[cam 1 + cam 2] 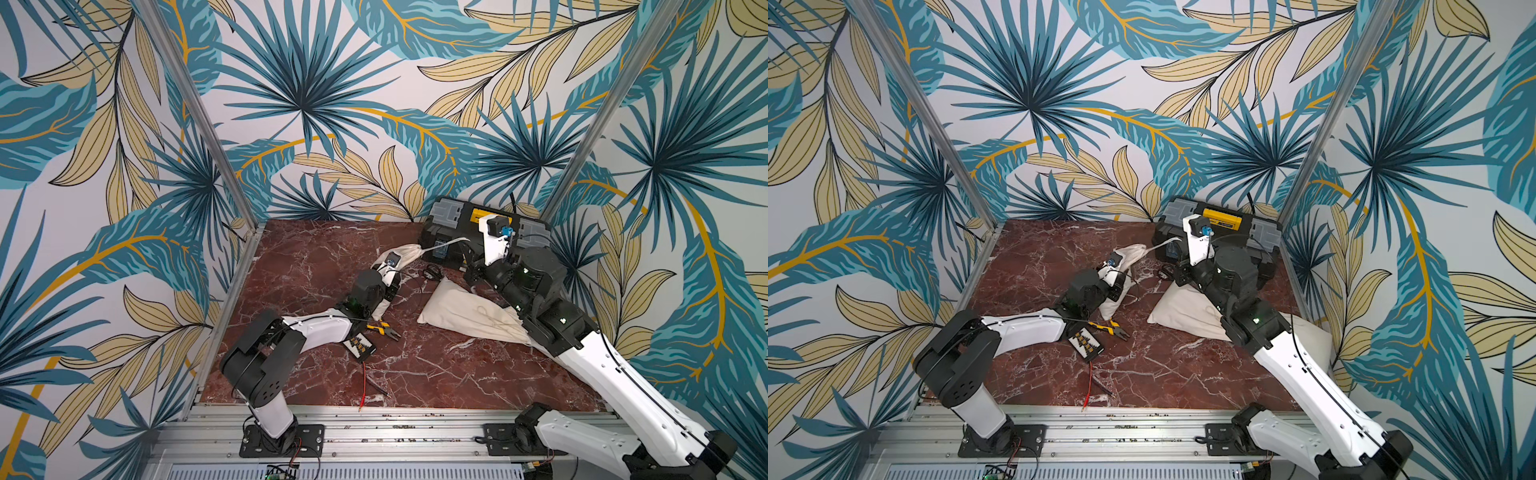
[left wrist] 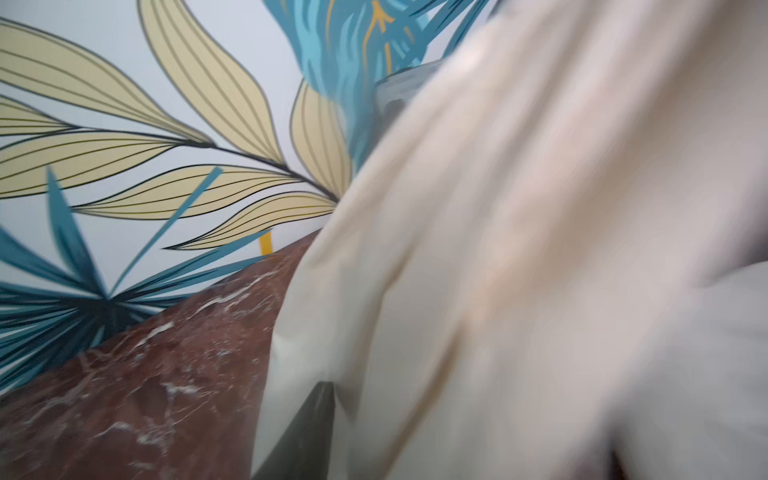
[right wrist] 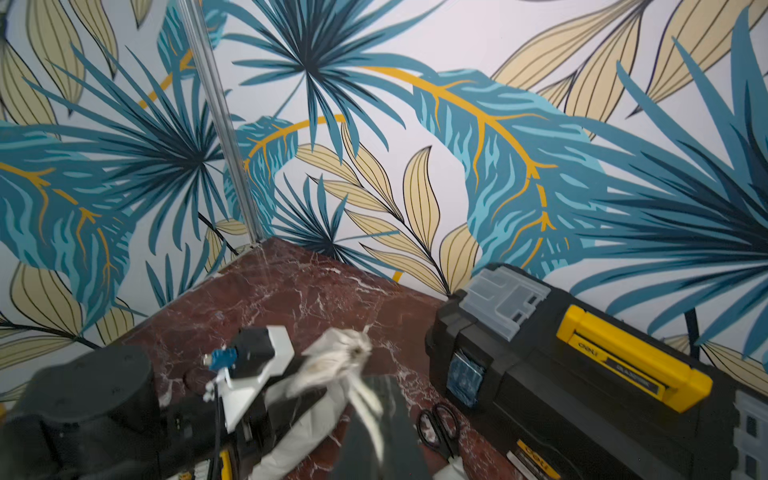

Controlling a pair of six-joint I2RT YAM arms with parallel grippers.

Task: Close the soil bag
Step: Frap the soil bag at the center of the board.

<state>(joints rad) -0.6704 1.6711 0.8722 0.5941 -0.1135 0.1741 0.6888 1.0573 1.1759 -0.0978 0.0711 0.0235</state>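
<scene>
Two grippers meet at the bag (image 1: pixel 409 251), which is held up by its cord over the middle of the table, near the toolbox (image 1: pixel 453 216). The right gripper (image 3: pixel 376 399) is clenched on the cord (image 1: pixel 446 243), which runs straight from the gathered bag mouth. The left gripper (image 1: pixel 395 274) lies against the bag cloth; only one finger (image 2: pixel 307 432) shows, so its state cannot be told.

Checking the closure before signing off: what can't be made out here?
- Left gripper jaws: blurred small cream cloth soil bag fills the left wrist view; its wrist hides them in both top views.
- Bag's gathered neck: motion-blurred, right wrist view.
- Large cream cloth sack: one end under right arm, both top views.
</scene>
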